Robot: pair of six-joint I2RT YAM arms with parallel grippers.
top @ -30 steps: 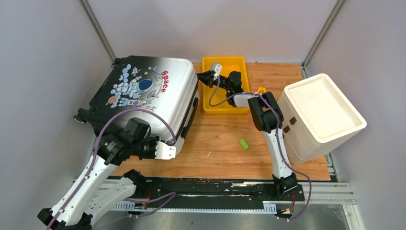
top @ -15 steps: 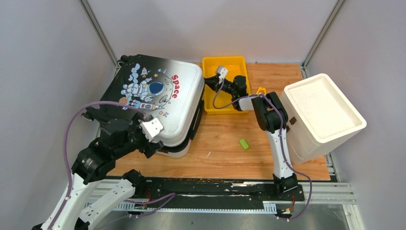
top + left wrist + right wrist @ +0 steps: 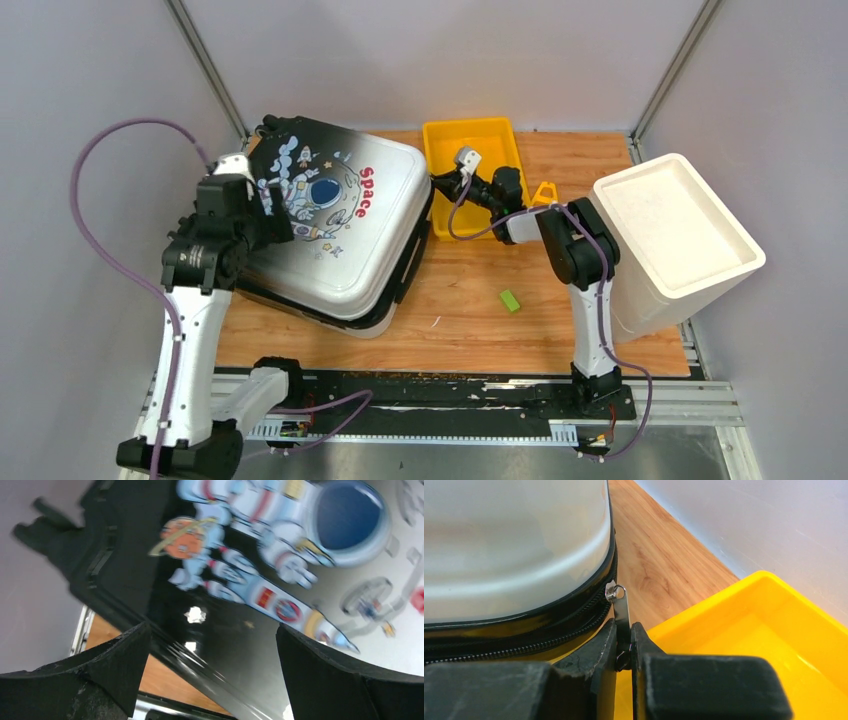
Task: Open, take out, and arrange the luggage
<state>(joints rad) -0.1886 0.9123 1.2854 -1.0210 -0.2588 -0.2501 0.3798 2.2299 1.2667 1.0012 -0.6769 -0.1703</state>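
The luggage (image 3: 340,235) is a small hard-shell suitcase. Its shell fades from black at the far-left end to white at the near-right end, with a cartoon astronaut and red "Space" lettering on top (glossy enough to catch the lights in the left wrist view). It's lying flat, printed side up, on the left part of the light brown wooden tabletop (image 3: 470,300). Its right edge sits just beside the yellow plastic tray (image 3: 505,135) at the back. A black zipper runs round the rim.

The right gripper (image 3: 624,647) is clamped tight on the small silver metal zipper pull (image 3: 622,610) at the suitcase's right edge. The left gripper (image 3: 212,630) is over the black end of the shell, fingers spread wide with nothing between them; can't tell if it touches.

A white foam box (image 3: 680,235) sits tilted at the table's right edge. A small green block (image 3: 510,300) lies on bare wood between box and suitcase. Plain grey walls (image 3: 450,50) close in three sides.
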